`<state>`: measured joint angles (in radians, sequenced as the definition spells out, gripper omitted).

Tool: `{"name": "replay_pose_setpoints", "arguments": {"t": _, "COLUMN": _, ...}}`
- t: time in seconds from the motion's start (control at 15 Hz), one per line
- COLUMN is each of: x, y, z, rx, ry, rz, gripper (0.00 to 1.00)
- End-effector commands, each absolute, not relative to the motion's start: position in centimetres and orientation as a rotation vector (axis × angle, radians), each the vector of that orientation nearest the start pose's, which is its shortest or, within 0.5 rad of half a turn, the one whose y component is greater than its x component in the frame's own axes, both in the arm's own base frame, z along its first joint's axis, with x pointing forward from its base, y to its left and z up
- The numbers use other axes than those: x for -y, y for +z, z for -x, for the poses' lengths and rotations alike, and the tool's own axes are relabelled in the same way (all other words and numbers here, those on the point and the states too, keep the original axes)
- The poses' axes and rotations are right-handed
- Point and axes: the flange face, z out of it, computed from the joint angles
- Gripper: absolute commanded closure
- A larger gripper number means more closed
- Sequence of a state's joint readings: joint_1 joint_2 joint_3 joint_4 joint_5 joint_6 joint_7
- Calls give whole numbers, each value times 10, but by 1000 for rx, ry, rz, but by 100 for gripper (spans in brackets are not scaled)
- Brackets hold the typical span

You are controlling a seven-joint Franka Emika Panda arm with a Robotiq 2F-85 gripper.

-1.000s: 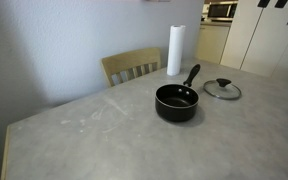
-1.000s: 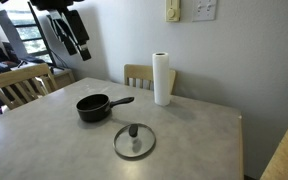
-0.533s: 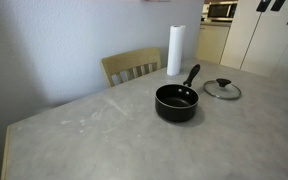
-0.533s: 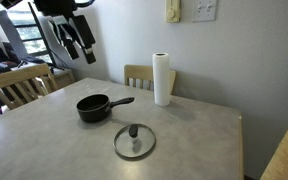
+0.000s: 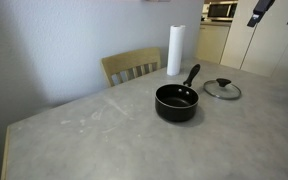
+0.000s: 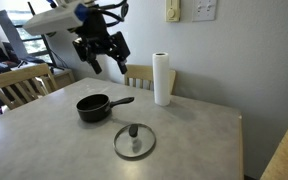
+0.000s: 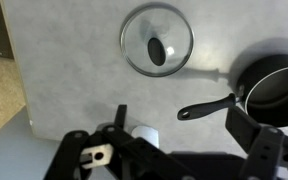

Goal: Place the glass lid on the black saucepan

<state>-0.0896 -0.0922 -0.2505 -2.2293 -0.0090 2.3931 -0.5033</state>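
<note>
Gripper [image 6: 102, 50] hangs high above the table [image 6: 199, 125], with its jaws apart and nothing between them; the wrist view confirms an empty gap. From this height the wrist camera takes in both task items, which suits a survey before descent. The glass lid [image 6: 134, 141] lies flat on the table with its knob up, so the knob can be grasped from above. The lid rests near the black saucepan [image 6: 94, 107] but apart from it, nearer the camera and slightly to the right in an exterior view. The saucepan stands upright with its mouth open. Its handle points right, toward the white paper-towel roll [image 6: 162, 79] at the far side, so the rim is unobstructed for seating the lid. No grasp has been made yet; the next step is judged to be aligning over the knob.
</note>
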Motion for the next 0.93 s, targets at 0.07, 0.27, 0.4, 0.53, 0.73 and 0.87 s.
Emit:
{"name": "replay_pose_setpoints", "arguments": {"t": 0.07, "x": 202, "y": 420, "z": -505, "rx": 378, "ry": -396, "rz": 3176, "gripper": 0}}
{"name": "replay_pose_setpoints", "arguments": {"t": 0.27, "x": 214, "y": 410, "z": -509, "rx": 448, "ry": -378, "rz": 3164, "gripper": 0}}
{"name": "replay_pose_setpoints", "arguments": {"t": 0.4, "x": 214, "y": 405, "z": -514, "rx": 435, "ry": -386, "rz": 3182, "gripper": 0}}
{"name": "replay_pose_setpoints", "arguments": {"t": 0.53, "x": 211, "y": 386, "z": -523, "rx": 405, "ry": -361, "rz": 3188, "gripper": 0}}
{"name": "replay_pose_setpoints", "arguments": {"t": 0.73, "x": 207, "y": 353, "z": -531, "rx": 344, "ry": -296, "rz": 3184, "gripper": 0}}
{"name": "replay_pose_setpoints", "arguments": {"t": 0.87, "x": 204, "y": 328, "z": -538, "rx": 318, "ry": -258, "rz": 3176, "gripper": 0}}
